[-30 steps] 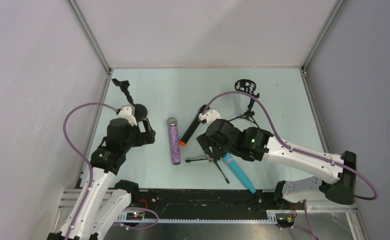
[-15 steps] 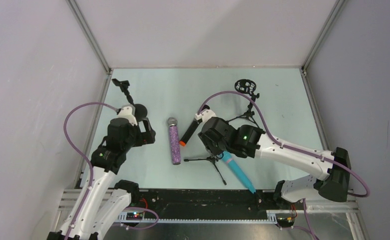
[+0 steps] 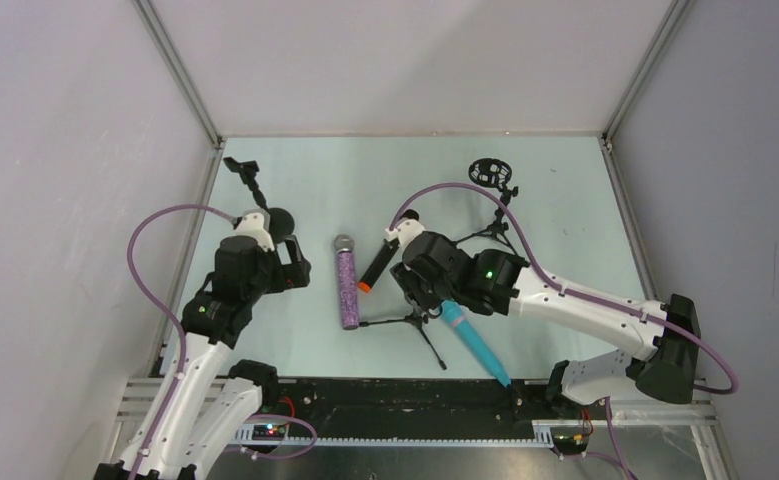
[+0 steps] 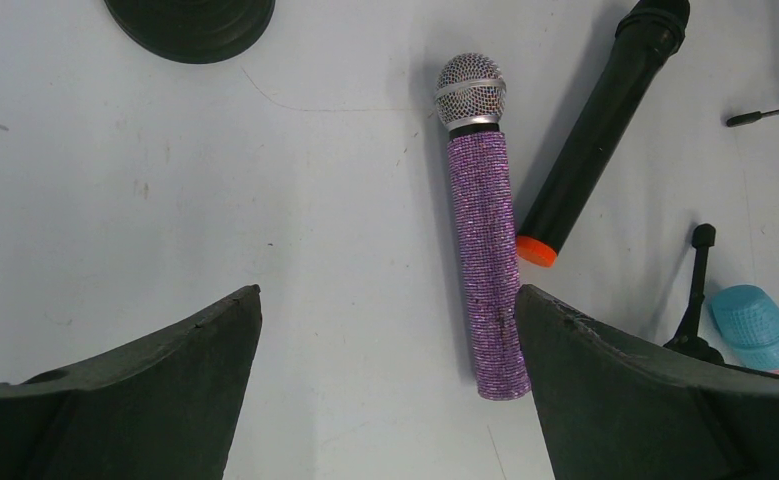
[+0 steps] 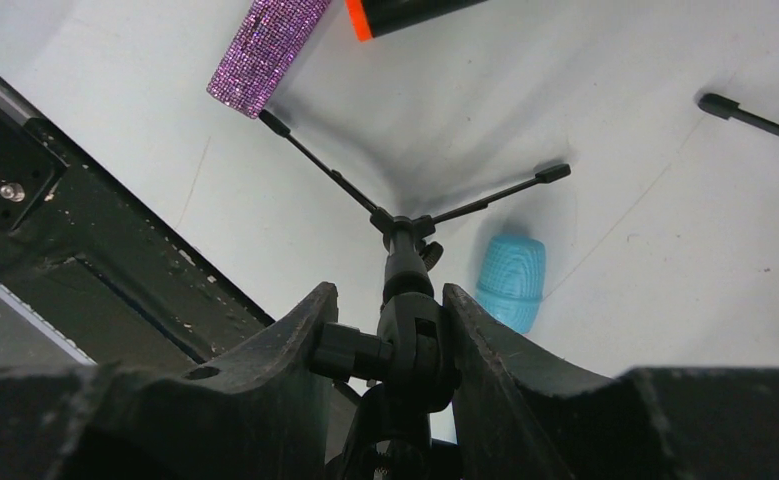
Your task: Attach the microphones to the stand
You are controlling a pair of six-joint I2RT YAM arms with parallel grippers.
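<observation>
The purple glitter mic (image 3: 347, 285) lies on the table, silver head to the far side; it also shows in the left wrist view (image 4: 485, 230). The black mic with orange end (image 3: 377, 262) (image 4: 590, 140) lies just right of it. The turquoise mic (image 3: 473, 343) (image 5: 513, 280) lies by the front edge. My right gripper (image 3: 423, 290) (image 5: 390, 295) is shut on the swivel head of a small black tripod stand (image 3: 405, 320) (image 5: 405, 260), whose leg tip reaches the purple mic's end. My left gripper (image 3: 290, 262) (image 4: 387, 300) is open and empty, left of the purple mic.
A black round-base stand (image 3: 280, 222) (image 4: 190, 20) with a gooseneck clip (image 3: 245, 172) stands at the left. Another tripod with a ring mount (image 3: 493, 172) stands at the back right. A black rail (image 3: 395, 395) runs along the front edge.
My right gripper has moved a little left with the tripod stand in it, bringing a leg up to the purple mic. The left arm has not moved.
</observation>
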